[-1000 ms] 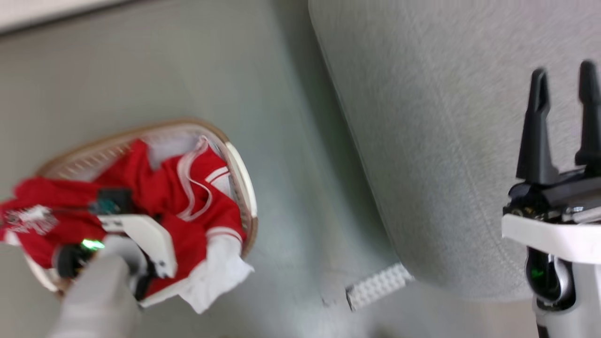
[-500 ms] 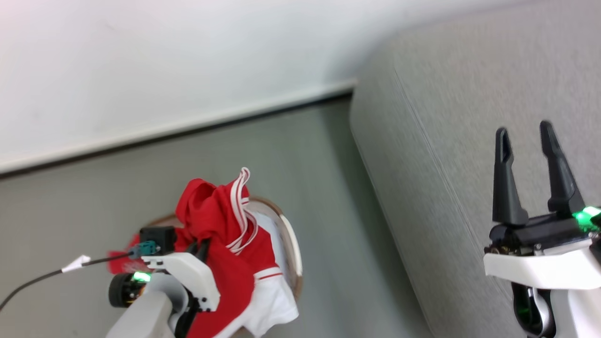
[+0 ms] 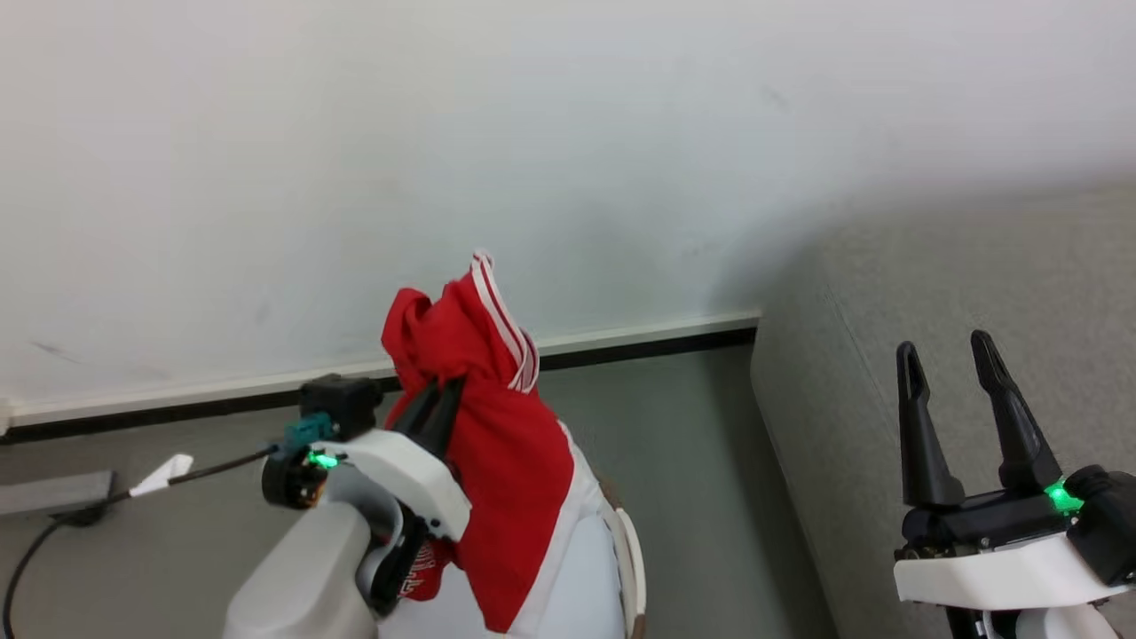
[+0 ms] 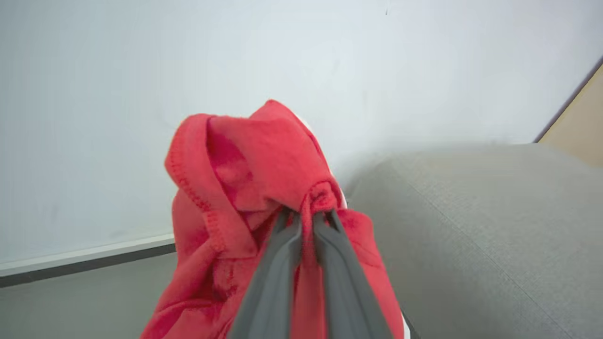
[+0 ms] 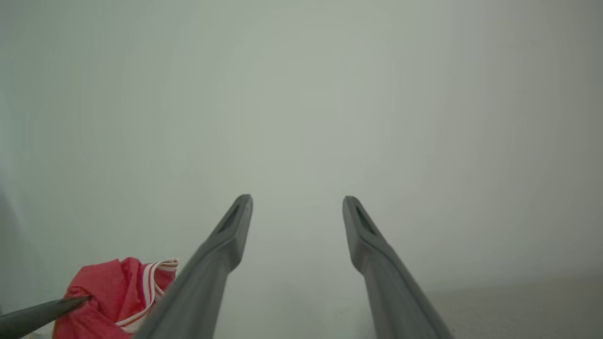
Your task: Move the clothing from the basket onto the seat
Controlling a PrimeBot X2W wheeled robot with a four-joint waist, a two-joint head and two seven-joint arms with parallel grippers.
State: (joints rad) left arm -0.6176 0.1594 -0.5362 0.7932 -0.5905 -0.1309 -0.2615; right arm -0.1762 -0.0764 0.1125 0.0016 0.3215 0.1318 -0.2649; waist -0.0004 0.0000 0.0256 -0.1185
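My left jaws are clamped shut on a bunched fold of the red sports garment with white stripe trim (image 3: 501, 435); in the left wrist view the two dark fingers (image 4: 278, 268) meet with the cloth pinched between their tips. The garment hangs from that pinch with its long axis running straight down. Its tail drops toward the cream-white plastic laundry basket with the brown rim (image 3: 632, 568) at the bottom edge of the head view. I cannot tell whether the lowest part of the cloth is clear of the rim.

What the coming move turns on is this: the big grey upholstered sofa seat (image 3: 1047, 284) lies off to my right of the hanging garment, well apart from it, with a strip of grey floor (image 3: 692, 426) between. My right arm is the nearer one to the seat. Its jaws stand open and empty over the cushion's edge, fingers (image 3: 919, 435) pointing toward the white wall (image 3: 568, 133). My left arm has the load, so I judge it must carry rightward across that gap, high enough that the tail does not drag on the rim.

A pale skirting board (image 3: 621, 337) runs along the foot of the wall, and a dark cable (image 3: 213, 463) trails from my left wrist.
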